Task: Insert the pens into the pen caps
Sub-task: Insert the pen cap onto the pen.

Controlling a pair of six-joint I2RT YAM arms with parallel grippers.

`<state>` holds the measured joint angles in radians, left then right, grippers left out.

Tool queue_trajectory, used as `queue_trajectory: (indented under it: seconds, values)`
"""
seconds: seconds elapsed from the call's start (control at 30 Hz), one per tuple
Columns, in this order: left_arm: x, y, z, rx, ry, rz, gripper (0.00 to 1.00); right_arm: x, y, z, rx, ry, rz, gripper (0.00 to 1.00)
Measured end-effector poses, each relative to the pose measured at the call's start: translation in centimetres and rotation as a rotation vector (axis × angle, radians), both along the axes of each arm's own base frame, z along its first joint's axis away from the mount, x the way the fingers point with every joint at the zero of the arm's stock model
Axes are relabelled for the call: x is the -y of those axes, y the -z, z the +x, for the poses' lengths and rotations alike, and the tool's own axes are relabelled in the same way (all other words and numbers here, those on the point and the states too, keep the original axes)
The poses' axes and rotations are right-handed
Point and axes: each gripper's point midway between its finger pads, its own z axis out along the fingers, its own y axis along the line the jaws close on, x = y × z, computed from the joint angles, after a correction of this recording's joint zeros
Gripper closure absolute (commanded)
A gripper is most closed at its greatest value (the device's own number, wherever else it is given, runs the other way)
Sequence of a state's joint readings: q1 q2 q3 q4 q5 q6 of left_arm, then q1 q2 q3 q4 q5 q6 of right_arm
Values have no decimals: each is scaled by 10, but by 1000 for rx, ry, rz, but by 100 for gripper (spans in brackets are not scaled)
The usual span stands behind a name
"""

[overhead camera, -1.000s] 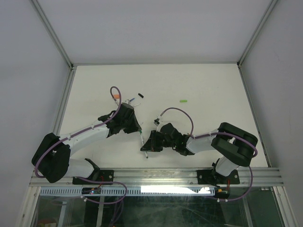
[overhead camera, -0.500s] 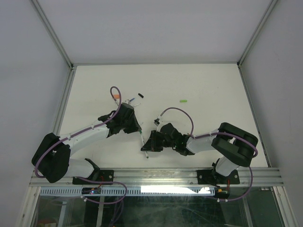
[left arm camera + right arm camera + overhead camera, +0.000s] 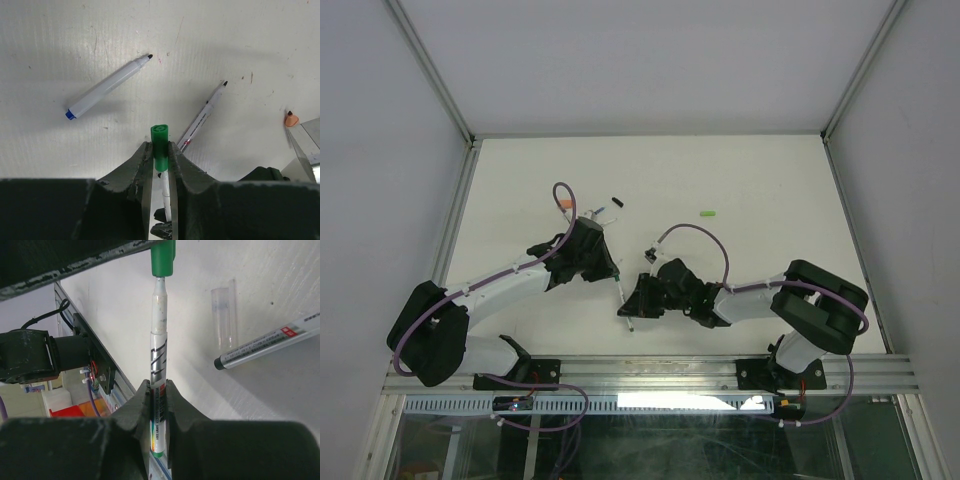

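Now my left claw (image 3: 160, 156) pinches the green cap (image 3: 160, 136) steady so my right claw (image 3: 158, 392), pinching the pen (image 3: 158, 335), lines its tip in.

Overhead view looks down; both close wrist views share the green cap (image 3: 160, 142).

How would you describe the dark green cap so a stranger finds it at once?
In the overhead view, follow the left arm to its fingers. The dark green cap is pinched between them, meeting a white pen's tip. Unlike the light green cap loose on the table, it is held.
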<state>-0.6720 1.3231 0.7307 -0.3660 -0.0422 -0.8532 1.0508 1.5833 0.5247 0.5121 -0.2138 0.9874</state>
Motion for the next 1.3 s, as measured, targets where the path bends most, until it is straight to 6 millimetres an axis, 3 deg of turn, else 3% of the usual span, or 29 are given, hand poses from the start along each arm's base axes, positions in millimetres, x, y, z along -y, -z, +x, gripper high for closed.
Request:
queue_trajectory:
  seconds: [0.63, 1.3]
  values:
    - [4, -2, 0, 5, 10, -24, 83, -3, -4, 18, 36, 44, -40, 100]
    - [4, 2, -1, 3, 9, -31, 87, -2, 3, 18, 10, 56, -55, 100]
